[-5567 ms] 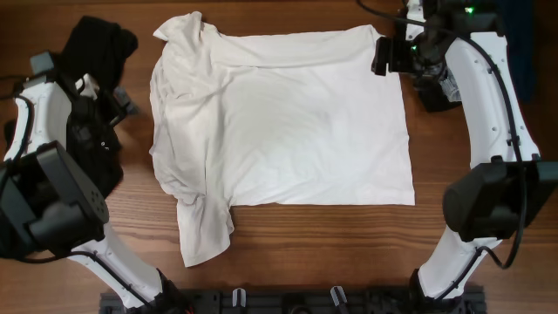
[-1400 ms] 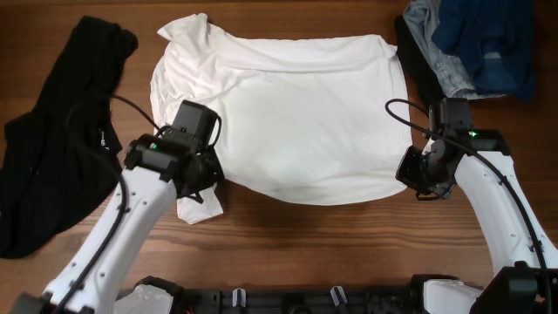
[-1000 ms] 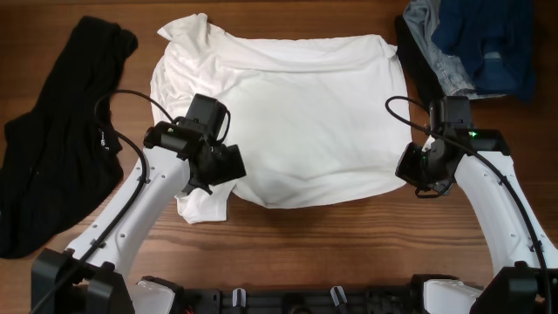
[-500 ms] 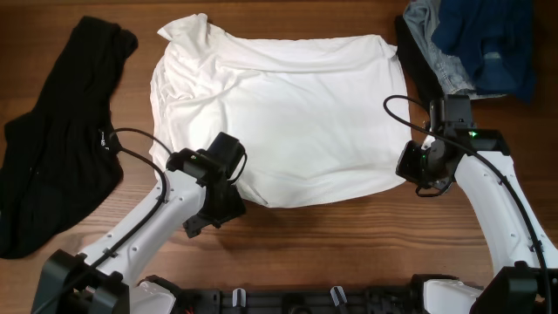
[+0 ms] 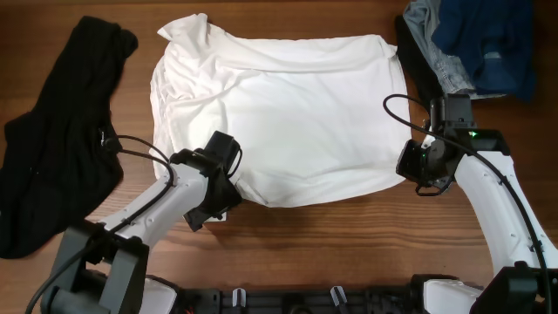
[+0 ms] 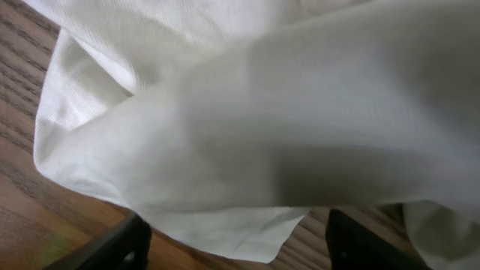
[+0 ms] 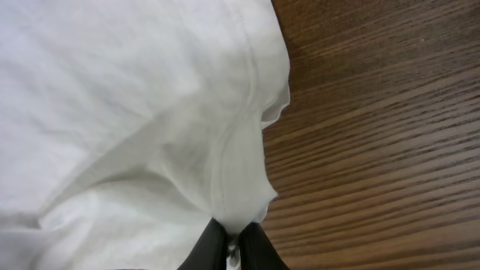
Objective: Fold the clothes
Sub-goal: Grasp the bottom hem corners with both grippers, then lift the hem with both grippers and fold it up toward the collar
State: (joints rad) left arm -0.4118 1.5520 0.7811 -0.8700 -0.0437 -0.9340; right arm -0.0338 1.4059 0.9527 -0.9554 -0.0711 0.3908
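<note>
Judged early in first fold: raising near hem of white shirt (image 5: pixel 288 113), spread across centre of counter (image 5: pixel 349 253). Pinched tight on near-right corner with right fingers (image 7: pixel 206 251). Spread wide around near-left corner with left fingers (image 6: pixel 120 244), gripping nothing. Next, likely: close left, carry hem far.

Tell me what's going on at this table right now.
Two robot arms are folding a white T-shirt spread on the wooden table. The right claw is pinched shut on its lower right corner; the left claw sits open at the lower left edge, fabric draped over it. A black garment and blue denim clothes lie aside.
</note>
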